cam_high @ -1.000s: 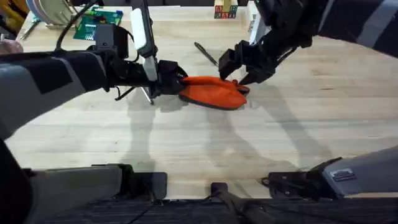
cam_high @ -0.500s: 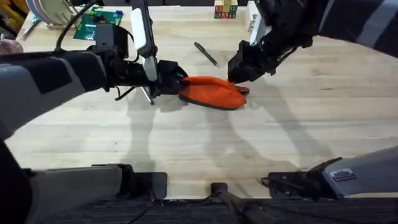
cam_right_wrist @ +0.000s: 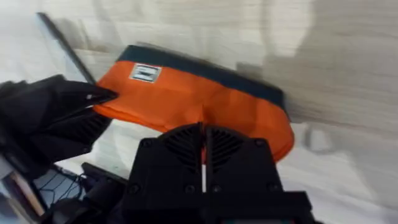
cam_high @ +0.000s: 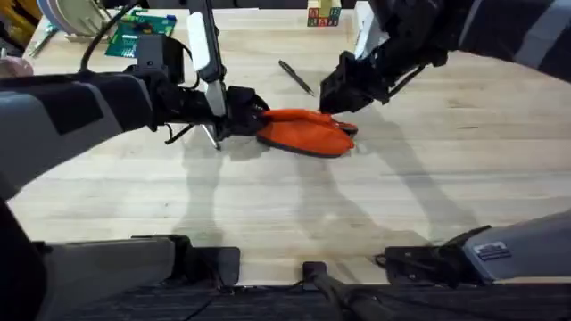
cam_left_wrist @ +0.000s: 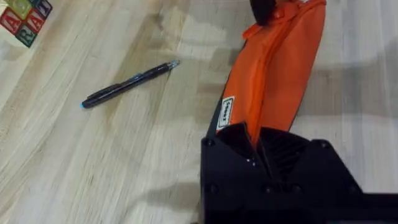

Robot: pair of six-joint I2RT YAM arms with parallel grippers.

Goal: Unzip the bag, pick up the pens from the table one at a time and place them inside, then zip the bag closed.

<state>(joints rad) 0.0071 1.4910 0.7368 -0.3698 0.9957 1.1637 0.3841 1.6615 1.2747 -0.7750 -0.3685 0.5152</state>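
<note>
The orange bag (cam_high: 303,131) lies on the table (cam_high: 446,187), with a white label (cam_left_wrist: 225,113) near its left end. My left gripper (cam_high: 252,116) is shut on that end, and orange fabric is pinched between its fingers (cam_left_wrist: 256,140). My right gripper (cam_high: 337,96) is shut and hangs just over the bag's right end (cam_right_wrist: 203,134). Its tip (cam_left_wrist: 264,7) is at the bag's far end, and I cannot tell whether it pinches anything. One dark pen (cam_high: 294,77) lies on the table behind the bag (cam_left_wrist: 127,84).
Letter blocks (cam_high: 323,13) stand at the back edge (cam_left_wrist: 22,15). A green circuit board (cam_high: 143,36) and a stack of plates (cam_high: 76,13) sit at the back left. Bare wood stretches in front of the bag and to the right.
The right gripper was open over the bag's right end one second ago. It has since shut and shifted slightly back and left. The left gripper and the bag have stayed put.
</note>
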